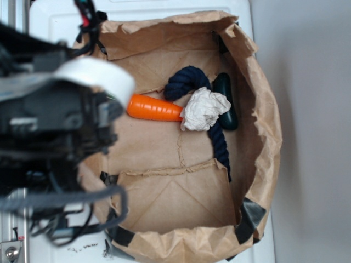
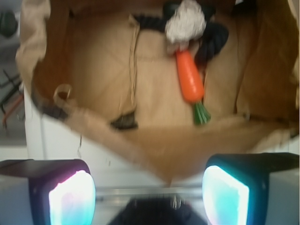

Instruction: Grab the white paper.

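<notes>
Inside the brown bag (image 1: 258,109), white paper (image 1: 204,109) against carrot (image 1: 154,107); end effector (image 2: 149,192) apart, empty.

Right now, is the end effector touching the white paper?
No. In the wrist view the end effector sits outside the brown paper bag, well apart from the white paper.

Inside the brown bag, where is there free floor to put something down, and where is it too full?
Free: the bag floor below the carrot, down to the folded flap; also the strip above the carrot, left of the rope. Crowded: the right side, where white paper, rope and a dark green object touch. The tool is open, outside.
</notes>
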Tool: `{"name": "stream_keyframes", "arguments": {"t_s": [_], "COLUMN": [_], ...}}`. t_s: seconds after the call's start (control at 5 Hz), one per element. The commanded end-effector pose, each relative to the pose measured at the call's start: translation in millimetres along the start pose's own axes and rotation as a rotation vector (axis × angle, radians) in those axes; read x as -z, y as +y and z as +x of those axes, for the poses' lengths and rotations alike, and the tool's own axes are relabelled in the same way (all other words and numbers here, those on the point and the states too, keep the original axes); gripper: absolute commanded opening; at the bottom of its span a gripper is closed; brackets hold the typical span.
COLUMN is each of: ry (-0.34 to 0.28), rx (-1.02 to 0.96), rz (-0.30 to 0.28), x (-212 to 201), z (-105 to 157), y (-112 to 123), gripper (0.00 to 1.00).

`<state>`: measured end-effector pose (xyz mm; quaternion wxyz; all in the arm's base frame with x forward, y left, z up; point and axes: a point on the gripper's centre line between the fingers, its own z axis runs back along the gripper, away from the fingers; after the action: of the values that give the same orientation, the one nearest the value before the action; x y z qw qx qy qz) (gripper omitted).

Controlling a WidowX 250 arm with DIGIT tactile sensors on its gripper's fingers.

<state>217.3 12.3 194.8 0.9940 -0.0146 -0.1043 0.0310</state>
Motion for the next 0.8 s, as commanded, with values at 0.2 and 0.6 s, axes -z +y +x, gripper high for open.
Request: {"name": "stream_keyframes", "arguments": {"t_s": [0.2,0.6], "ry": [-0.147,-0.159], "rx": [0.045,0.216], "rz": [-0.011,-0.002], "x": [4.7,58.8], "z": [48.2,56.1], "y": [5.6,31.7], "gripper": [1.0,1.0]}}
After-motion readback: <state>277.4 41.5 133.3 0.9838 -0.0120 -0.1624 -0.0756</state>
